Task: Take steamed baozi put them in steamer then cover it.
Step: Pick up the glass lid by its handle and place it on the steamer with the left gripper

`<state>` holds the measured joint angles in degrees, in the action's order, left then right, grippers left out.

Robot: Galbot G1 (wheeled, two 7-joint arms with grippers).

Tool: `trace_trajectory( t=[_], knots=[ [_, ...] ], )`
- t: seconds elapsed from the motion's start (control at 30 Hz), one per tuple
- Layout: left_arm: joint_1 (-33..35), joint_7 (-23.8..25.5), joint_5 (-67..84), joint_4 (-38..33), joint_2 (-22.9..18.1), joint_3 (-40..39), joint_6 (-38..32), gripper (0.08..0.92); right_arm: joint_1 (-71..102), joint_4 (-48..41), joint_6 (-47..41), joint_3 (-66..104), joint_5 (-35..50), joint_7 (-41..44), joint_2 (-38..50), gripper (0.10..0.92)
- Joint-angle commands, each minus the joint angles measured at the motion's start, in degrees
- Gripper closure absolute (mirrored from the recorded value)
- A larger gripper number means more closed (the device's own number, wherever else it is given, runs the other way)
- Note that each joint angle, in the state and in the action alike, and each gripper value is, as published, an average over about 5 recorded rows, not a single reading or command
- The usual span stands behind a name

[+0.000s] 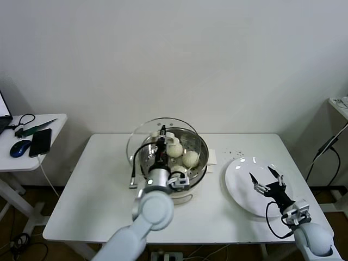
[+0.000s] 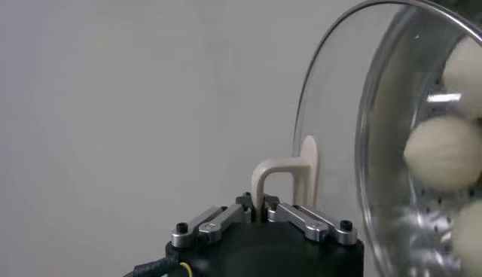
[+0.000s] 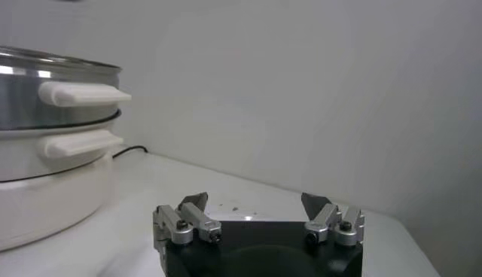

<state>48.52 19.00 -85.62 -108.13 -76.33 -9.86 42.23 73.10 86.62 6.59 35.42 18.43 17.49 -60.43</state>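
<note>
Four buns sit in the steamer at the middle of the white table. The left gripper is clamped on the handle of one glass lid, held tilted at the steamer's left rim. To the right, the right gripper hangs over one white plate, fingers apart.

left hand: holds glass lid over steamer | right hand: open above plate
</note>
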Motion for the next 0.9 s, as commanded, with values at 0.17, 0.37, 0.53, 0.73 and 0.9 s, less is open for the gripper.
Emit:
trace_trajectory(
  t=[0.17,0.37,0.53,0.73,0.9],
  knots=[
    [-5.0,0.5,-0.6,11.8,-8.7,-4.5,2.8,0.850,0.5,-0.3,0.3,1.0,-0.5,0.2,-0.3,0.203],
    [-4.7,-0.3,0.2,13.6,-8.3,-3.4,2.8,0.850,0.6,-0.7,0.5,1.1,-0.7,0.5,-0.6,0.203],
    [-4.6,-0.4,0.2,14.0,-7.6,-2.3,2.8,0.850,0.5,-0.9,0.6,1.1,-0.8,0.6,-0.6,0.203],
    [-3.5,-0.3,0.0,13.0,-7.2,-1.6,2.8,0.850,0.2,-1.0,0.6,0.9,-1.0,0.6,-0.6,0.203],
    [-2.9,-0.3,0.1,12.7,-7.1,-1.2,2.8,0.850,-0.2,-1.2,0.6,0.6,-1.3,0.6,-0.7,0.203]
  ],
)
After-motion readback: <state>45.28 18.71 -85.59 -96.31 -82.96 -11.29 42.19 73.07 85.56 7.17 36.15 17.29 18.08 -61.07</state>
